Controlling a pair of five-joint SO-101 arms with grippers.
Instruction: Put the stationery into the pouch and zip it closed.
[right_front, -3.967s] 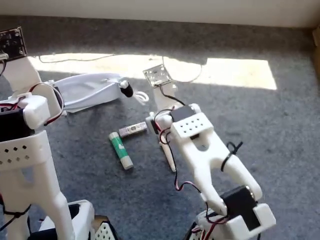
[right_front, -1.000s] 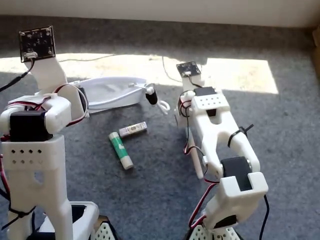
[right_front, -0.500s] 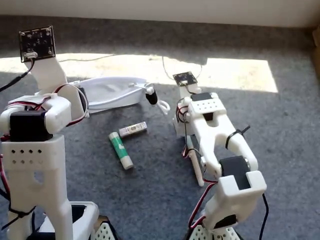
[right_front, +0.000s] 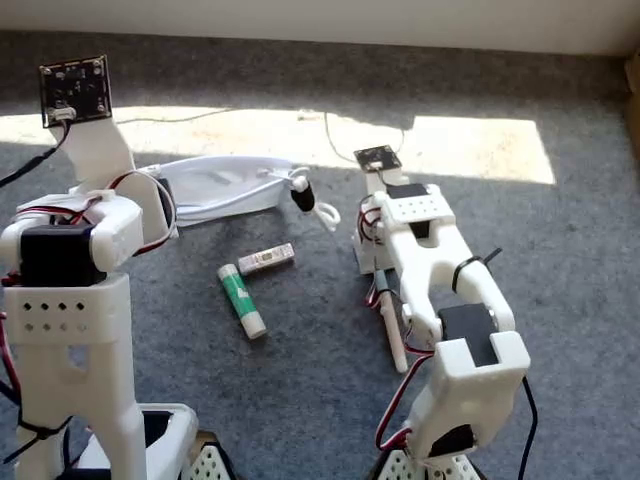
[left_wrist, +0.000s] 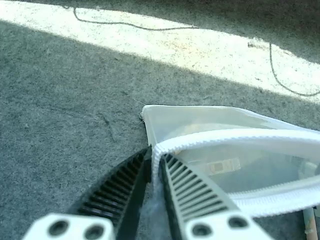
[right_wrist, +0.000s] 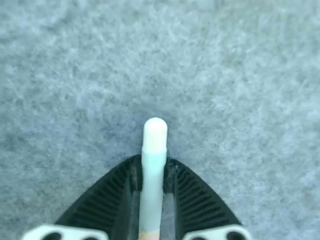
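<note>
Lying on the fuzzy grey carpet (right_front: 560, 250), toward its far edge and left side, the white pouch (right_front: 215, 190) is showing its zip mouth, and the two zip lines are standing apart. The left gripper (left_wrist: 154, 157) is pinching the pouch by the end of its zip edge, with its two black fingers almost shut and only the thin cloth between them.

The right gripper (right_wrist: 152, 162) is squeezing a pale pen (right_wrist: 154, 140). Its fingers are pressing on both sides of the pen, and the pen's round tip is poking out past them. In the high view the pen (right_front: 393, 335) is still lying on the carpet near the middle, under the right arm.

A green glue stick (right_front: 241, 300) is lying flat on the carpet between the two arms. A small grey stick (right_front: 266, 259) is lying just beside its far end, and I cannot tell what it is. Both are sitting near the pouch but not touching it.

A bright patch of sun (right_front: 470, 145) is shining across the carpet near its far edge. A thin cable (left_wrist: 125, 25) is running through the sunny part. A pale wall (right_front: 350, 20) is standing along the far edge of the carpet.
</note>
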